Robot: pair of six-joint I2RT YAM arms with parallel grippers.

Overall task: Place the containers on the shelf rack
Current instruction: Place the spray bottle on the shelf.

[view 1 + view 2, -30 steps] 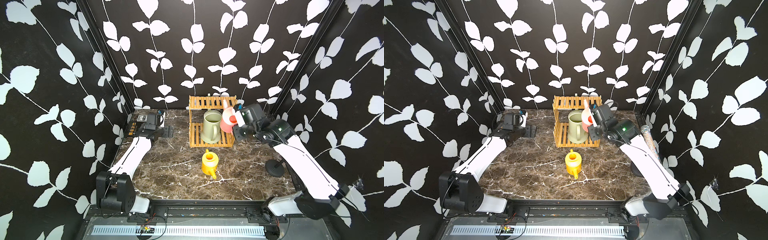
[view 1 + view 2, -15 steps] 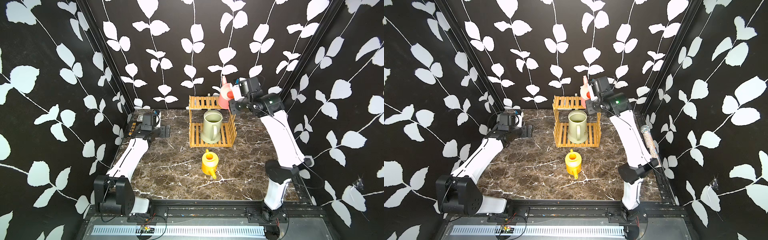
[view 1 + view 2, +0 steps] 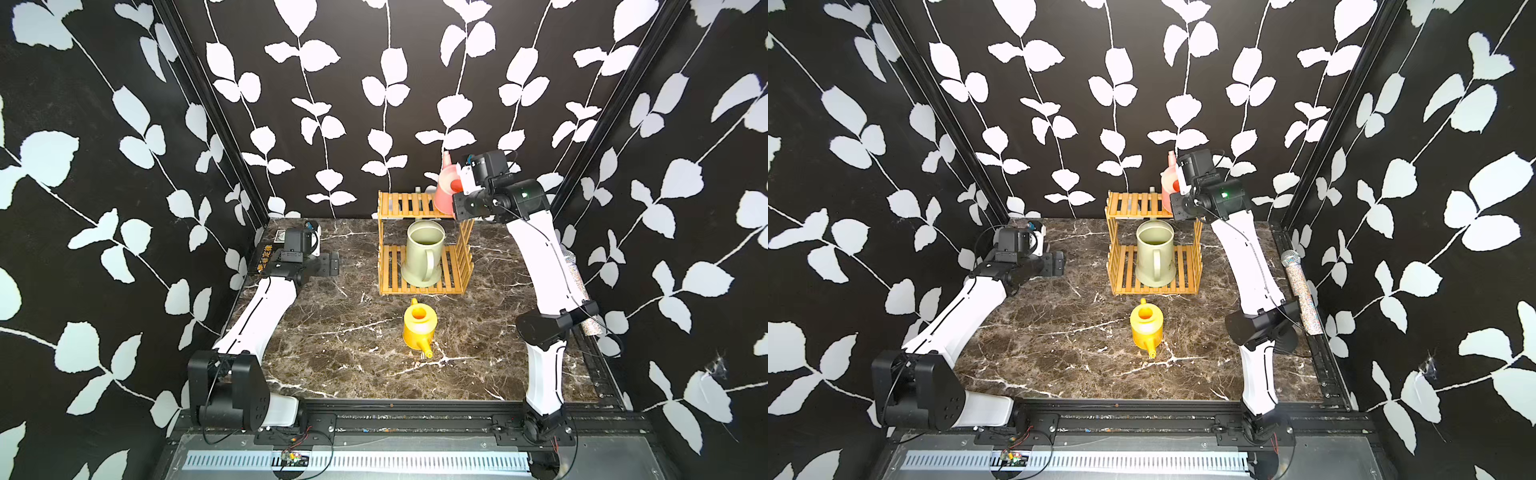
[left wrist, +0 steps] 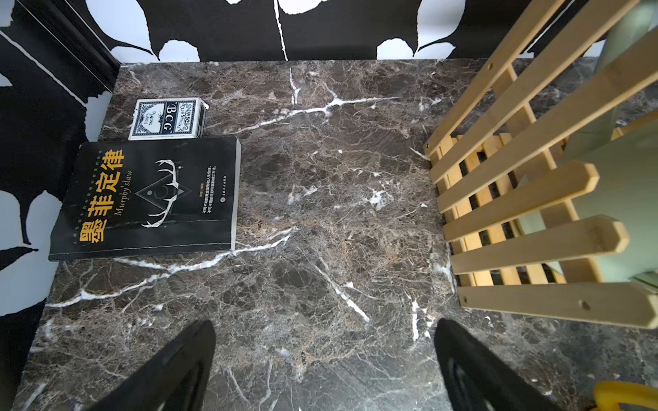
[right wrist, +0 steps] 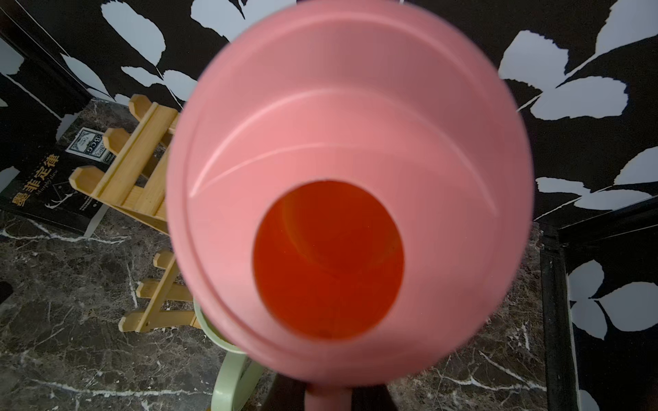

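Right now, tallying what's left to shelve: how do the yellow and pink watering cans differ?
The yellow can stands free on the table, spout toward the front; the pink can hangs in the right gripper above the shelf rack, spout up. Both are small.

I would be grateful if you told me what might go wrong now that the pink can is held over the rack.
1. The right hand holds the pink can tilted, near the right end of the top tier of the shelf rack. Released like this, it may topple off.
2. The wrist sits close to the rack's right posts, so lowering could nudge the rack and the green can on the lower tier.
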